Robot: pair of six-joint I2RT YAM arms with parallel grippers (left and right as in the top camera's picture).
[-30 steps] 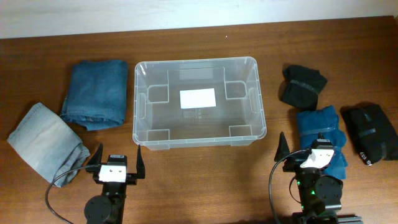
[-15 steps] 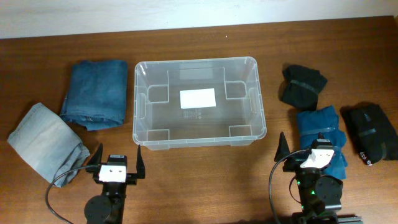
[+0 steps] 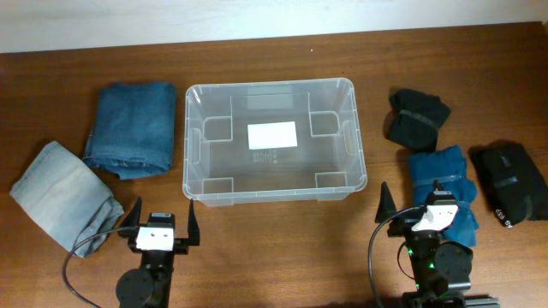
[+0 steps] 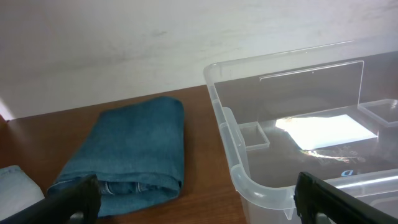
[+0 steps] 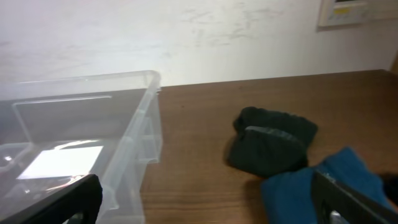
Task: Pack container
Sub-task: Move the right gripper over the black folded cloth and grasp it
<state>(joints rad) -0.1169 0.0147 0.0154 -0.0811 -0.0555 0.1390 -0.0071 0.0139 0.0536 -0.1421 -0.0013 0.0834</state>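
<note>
While nothing has yet gone into it, the large clear plastic rectangular container (image 3: pixel 274 195) sits at the centre of the brown wooden table (image 3: pixel 282 257) in the overhead view, holding only the white label (image 3: pixel 272 134) on its floor. Both arms wait along the bottom edge of the frame: the left gripper (image 3: pixel 163 210) at lower left, just short of the bin's near corner, and the right gripper (image 5: pixel 208 202) at lower right, each with its jaws spread wide and gripping nothing. Folded clothes flank the bin. A dark blue folded denim garment (image 3: pixel 133 128) lies at upper left, with a pale grey-blue folded denim piece (image 3: pixel 62 197) below it toward the left edge. A black folded garment (image 3: pixel 415 118) lies at upper right, a mid-blue folded cloth (image 3: pixel 441 175) sits below it, and another black bundle (image 3: pixel 514 192) rests by the right edge (a small tag shows on it, too small to read). Packing appears to be at its very start, at the stage of choosing and reaching for a first item. The mid-blue cloth, partly under the right arm, looks the nearest candidate. A next move would call for lowering open jaws onto a folded stack, pinching enough layers to lift it whole, and carrying it over the rim without nudging the light bin.
</note>
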